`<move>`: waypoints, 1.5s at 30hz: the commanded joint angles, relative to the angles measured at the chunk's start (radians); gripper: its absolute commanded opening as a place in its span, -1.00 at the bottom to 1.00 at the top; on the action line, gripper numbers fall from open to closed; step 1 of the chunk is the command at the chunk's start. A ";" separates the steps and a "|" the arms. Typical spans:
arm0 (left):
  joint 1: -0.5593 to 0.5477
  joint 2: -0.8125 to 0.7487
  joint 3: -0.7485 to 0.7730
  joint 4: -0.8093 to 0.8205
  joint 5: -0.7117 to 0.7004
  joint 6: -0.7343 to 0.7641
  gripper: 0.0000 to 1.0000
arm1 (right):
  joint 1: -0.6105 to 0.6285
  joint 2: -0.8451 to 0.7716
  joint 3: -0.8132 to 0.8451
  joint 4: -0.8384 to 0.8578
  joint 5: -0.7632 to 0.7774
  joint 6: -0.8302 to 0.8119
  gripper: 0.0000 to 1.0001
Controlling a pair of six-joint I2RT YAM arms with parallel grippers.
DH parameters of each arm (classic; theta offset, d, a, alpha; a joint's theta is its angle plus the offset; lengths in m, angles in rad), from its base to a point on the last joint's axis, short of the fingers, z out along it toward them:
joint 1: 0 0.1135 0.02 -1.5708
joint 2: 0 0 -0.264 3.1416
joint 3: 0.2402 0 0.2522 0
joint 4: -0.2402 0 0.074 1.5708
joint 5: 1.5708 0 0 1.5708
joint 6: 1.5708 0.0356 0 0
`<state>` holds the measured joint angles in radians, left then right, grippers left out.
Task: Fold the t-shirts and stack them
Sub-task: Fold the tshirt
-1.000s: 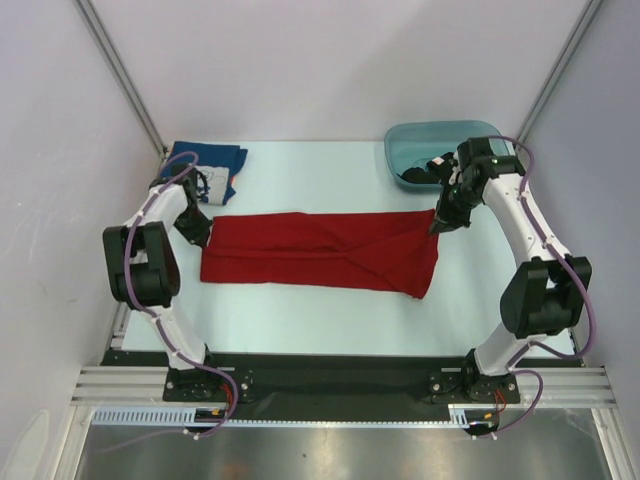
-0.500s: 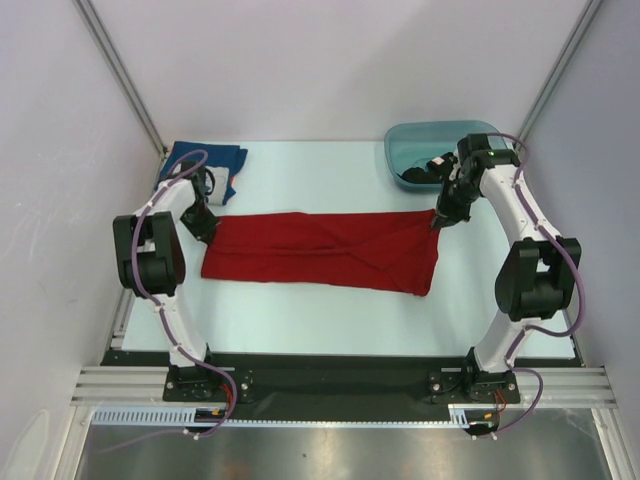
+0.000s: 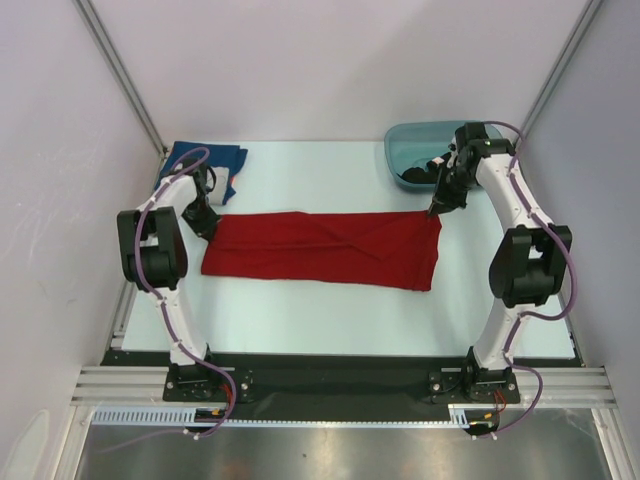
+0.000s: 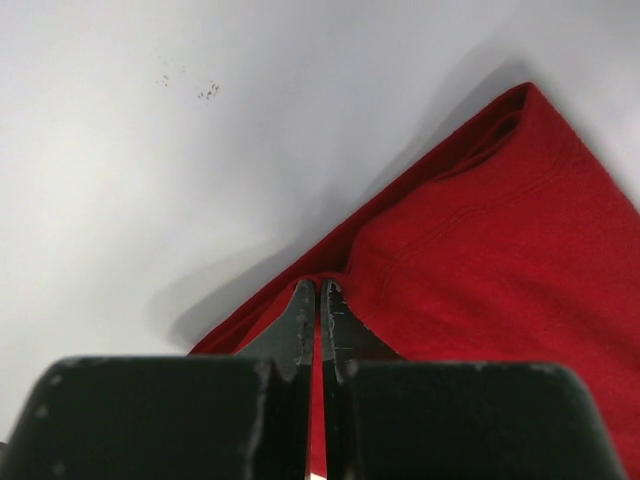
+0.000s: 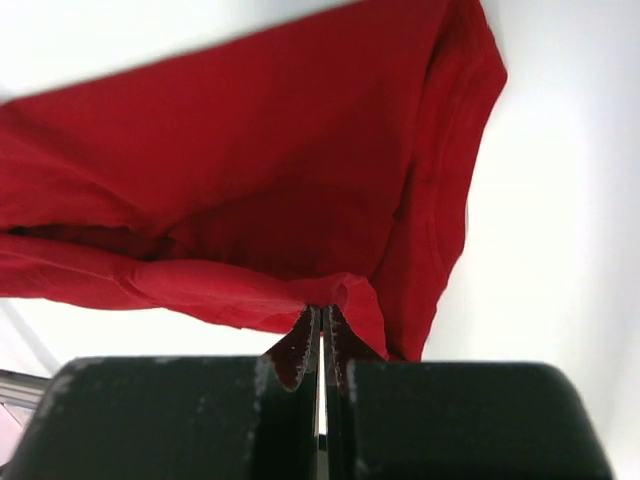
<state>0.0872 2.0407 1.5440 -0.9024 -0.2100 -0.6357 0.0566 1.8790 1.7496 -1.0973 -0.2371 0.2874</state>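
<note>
left gripper (image 4: 319, 290) and right gripper (image 5: 320, 312) each clamp one red t-shirt (image 3: 320, 250) (one blue t-shirt (image 3: 222, 158) lies apart).

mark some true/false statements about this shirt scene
1. The right tool is shut on a corner of the red t-shirt. True.
2. The blue t-shirt lies on top of the red one. False: it lies apart on the table, far left.
3. The left tool hangs open over bare table. False: it is shut on the red t-shirt's edge.
4. The red t-shirt spans between both tools. True.
</note>
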 commanded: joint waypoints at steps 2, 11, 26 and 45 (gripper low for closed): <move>-0.006 0.021 0.057 0.007 -0.011 0.021 -0.99 | -0.008 0.038 0.086 0.024 0.010 0.002 -1.00; -0.006 0.039 0.082 0.000 -0.003 0.019 -0.99 | -0.004 0.158 0.163 0.025 0.001 -0.001 -1.00; -0.004 0.046 0.071 -0.003 0.012 -0.027 -0.93 | 0.014 0.324 0.378 -0.032 0.012 -0.016 -1.00; 0.003 -0.393 -0.202 0.072 0.034 -0.042 0.36 | 0.026 0.462 0.496 -0.021 -0.047 0.004 -0.84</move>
<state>0.0891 1.7493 1.3888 -0.8780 -0.2047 -0.6743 0.0734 2.2986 2.1773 -1.1290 -0.2497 0.2844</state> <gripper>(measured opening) 0.670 0.074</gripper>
